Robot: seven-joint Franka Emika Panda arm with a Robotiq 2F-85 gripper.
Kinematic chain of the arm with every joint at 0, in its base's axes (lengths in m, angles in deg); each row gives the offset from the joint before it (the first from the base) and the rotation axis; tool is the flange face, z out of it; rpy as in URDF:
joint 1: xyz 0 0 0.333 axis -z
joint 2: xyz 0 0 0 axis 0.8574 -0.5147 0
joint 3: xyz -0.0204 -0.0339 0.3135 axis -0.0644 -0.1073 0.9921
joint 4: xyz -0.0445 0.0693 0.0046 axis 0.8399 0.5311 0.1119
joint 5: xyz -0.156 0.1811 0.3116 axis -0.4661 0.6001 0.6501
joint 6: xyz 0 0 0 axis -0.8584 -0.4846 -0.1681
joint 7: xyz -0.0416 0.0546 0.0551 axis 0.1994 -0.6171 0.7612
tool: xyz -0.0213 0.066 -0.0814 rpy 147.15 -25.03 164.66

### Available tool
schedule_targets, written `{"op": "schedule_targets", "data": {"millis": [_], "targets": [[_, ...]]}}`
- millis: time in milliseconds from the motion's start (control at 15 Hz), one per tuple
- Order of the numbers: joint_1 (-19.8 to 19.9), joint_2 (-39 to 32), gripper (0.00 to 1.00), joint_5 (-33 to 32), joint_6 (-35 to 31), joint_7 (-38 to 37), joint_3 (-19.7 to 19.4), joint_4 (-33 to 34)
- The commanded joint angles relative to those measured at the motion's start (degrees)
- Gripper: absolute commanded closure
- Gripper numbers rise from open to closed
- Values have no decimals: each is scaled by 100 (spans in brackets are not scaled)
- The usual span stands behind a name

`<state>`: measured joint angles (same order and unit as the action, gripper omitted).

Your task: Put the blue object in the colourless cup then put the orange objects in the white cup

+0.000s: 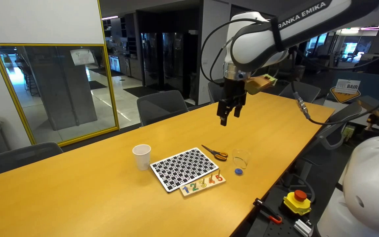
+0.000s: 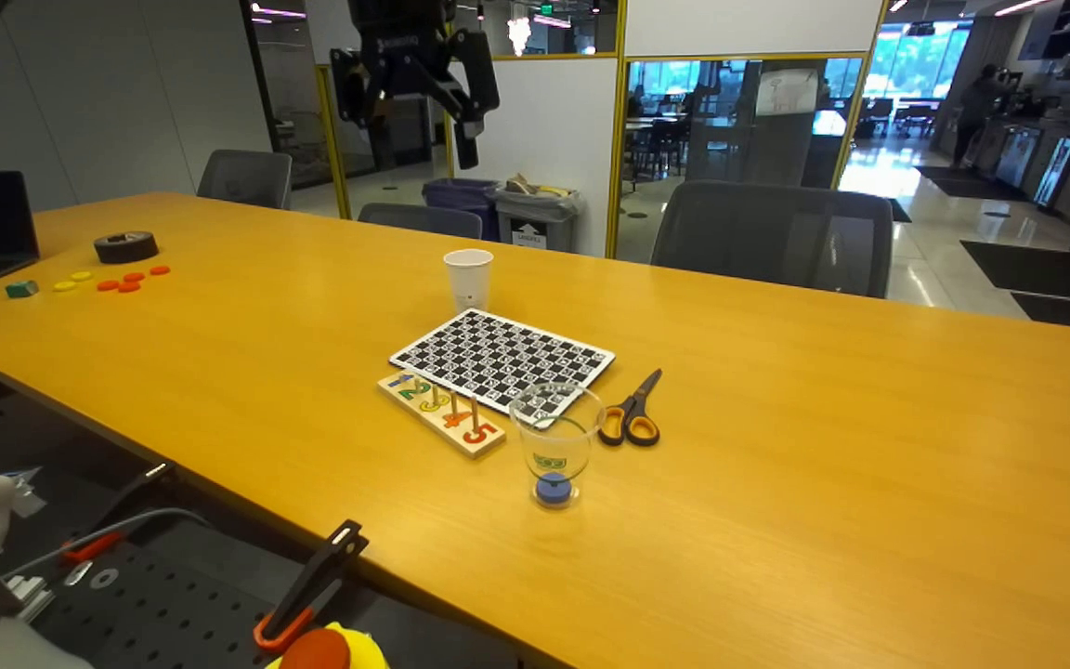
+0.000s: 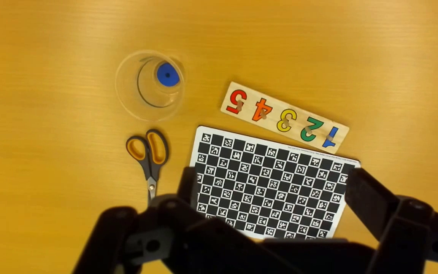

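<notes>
A: Exterior view: gripper [image 1: 230,117] hangs above the table [image 1: 94,197]. And the white cup [image 1: 141,158]?
B: Upright, just beside a corner of the checkerboard [image 1: 184,168].
A: In an exterior view, the orange pieces [image 2: 129,287]?
B: Four, flat on the table near a black tape roll [image 2: 126,253], well apart from the white cup.
A: Wrist view. The blue piece [image 3: 167,75]?
B: Inside the colourless cup [image 3: 127,87], at its base. Near the cup, scissors [image 3: 151,173]; alongside the checkerboard, a numbered peg board [image 3: 276,116].
A: Jaws?
B: Spread wide; the checkerboard shows through the gap.
</notes>
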<state>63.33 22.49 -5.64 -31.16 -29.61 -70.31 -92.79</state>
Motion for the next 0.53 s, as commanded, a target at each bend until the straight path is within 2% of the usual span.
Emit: {"op": "schedule_targets", "data": {"millis": [0,467], "targets": [[116,766,0,202,31,-322,129,-555],[99,946,0,336,38,-664,268,-820]]}}
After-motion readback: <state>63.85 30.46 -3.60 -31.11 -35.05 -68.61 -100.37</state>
